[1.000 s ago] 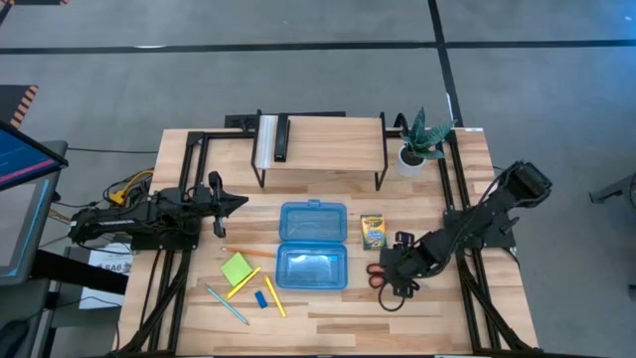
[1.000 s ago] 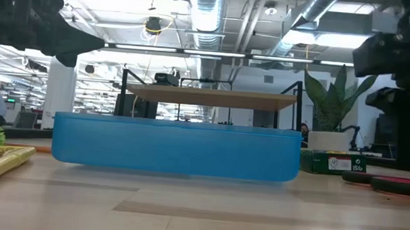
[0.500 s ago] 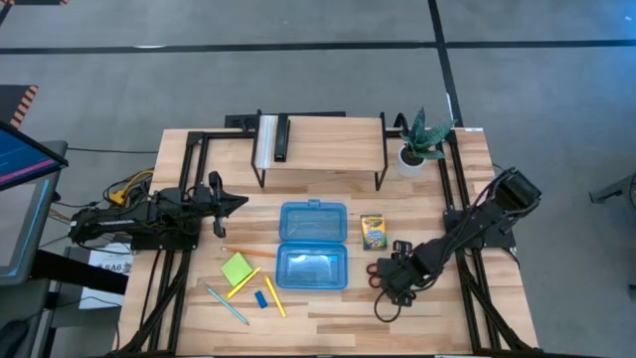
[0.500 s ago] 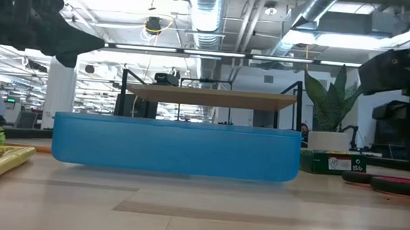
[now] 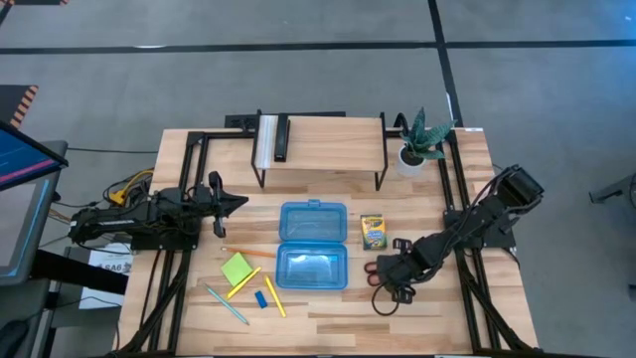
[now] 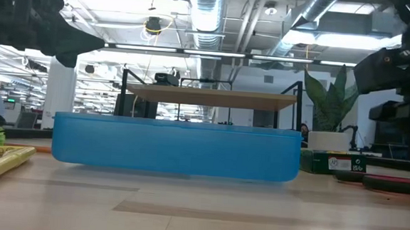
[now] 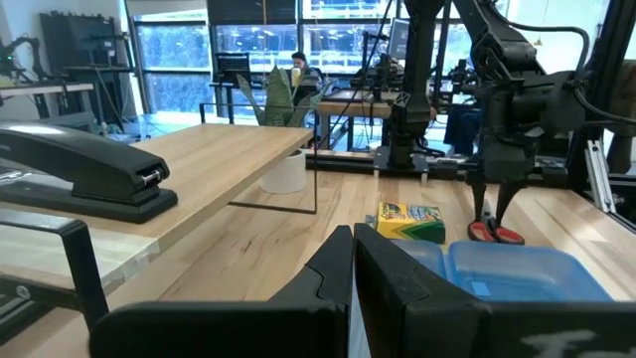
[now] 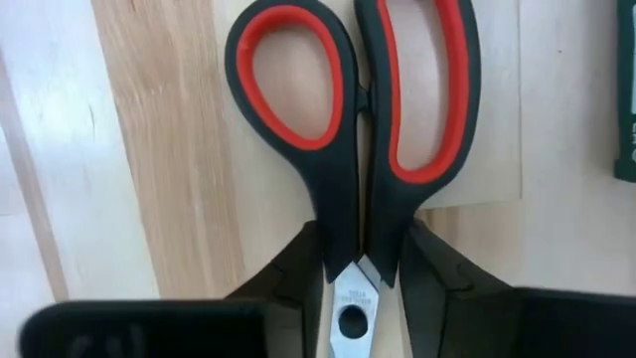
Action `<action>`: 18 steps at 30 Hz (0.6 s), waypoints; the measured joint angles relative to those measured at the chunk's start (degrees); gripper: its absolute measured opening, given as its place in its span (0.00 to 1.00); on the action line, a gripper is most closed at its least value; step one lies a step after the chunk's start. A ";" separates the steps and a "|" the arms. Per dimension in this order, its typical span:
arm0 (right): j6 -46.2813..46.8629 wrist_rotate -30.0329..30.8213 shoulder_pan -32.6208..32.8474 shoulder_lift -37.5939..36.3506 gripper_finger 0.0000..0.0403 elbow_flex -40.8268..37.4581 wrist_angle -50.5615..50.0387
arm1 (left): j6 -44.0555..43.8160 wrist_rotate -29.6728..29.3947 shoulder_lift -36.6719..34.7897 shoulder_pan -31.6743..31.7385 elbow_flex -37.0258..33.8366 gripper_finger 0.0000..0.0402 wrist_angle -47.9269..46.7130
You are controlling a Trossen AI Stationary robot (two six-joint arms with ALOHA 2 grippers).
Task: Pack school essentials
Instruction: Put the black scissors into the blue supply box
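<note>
The red-handled scissors (image 5: pixel 375 270) lie right of the open blue case (image 5: pixel 313 247). My right gripper (image 5: pixel 394 279) is down over them, shut on them near the pivot, and it hides the blades. The crayon box (image 5: pixel 373 231) lies just beyond the scissors. The lime sticky-note pad (image 5: pixel 237 268), yellow pencils (image 5: pixel 274 296), orange pencil (image 5: pixel 248 253), light-blue pen (image 5: pixel 227 304) and blue eraser (image 5: pixel 260 299) lie flat, left of the case. My left gripper (image 5: pixel 234 202) waits shut above the table's left side. My right gripper pinches the scissors' two black handle shanks (image 8: pixel 360 239) just ahead of the pivot screw, one finger (image 8: pixel 298 273) on each outer side. The fingers come from above and lie along the scissors, whose red loops (image 8: pixel 298 75) point toward the blue case. The scissors look flat on the table.
A wooden riser shelf (image 5: pixel 320 134) with a black stapler (image 5: pixel 281 139) stands at the far edge, and a potted plant (image 5: pixel 417 144) is at the far right. Black frame rails run along both sides. Bare wood lies near the front edge.
My right gripper has come down onto the scissors and shifted slightly toward the near edge, its fingers now set at the handles. The scissors have shifted slightly left, and the other items stay where they were.
</note>
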 joint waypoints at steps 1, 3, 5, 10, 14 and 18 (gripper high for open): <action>-0.01 0.01 0.00 -0.21 0.24 -0.01 0.00 | 0.00 0.00 0.00 -0.02 0.01 0.01 0.00; -0.06 0.06 -0.02 -0.55 0.25 -0.02 0.02 | 0.00 0.00 0.00 -0.02 0.00 0.01 -0.01; -0.17 0.25 -0.04 -0.65 0.26 -0.02 0.11 | 0.00 0.00 0.00 -0.01 0.01 0.01 0.00; -0.49 0.39 -0.40 -0.68 0.27 0.00 0.18 | 0.00 -0.02 0.00 -0.02 -0.01 0.01 -0.01; -0.49 -1.05 -0.68 -0.72 0.30 0.04 0.09 | 0.00 0.00 0.00 -0.02 0.01 0.01 -0.01; -0.19 -2.11 -0.30 -0.72 0.39 0.04 -0.29 | 0.00 0.00 0.00 -0.02 0.01 0.01 -0.01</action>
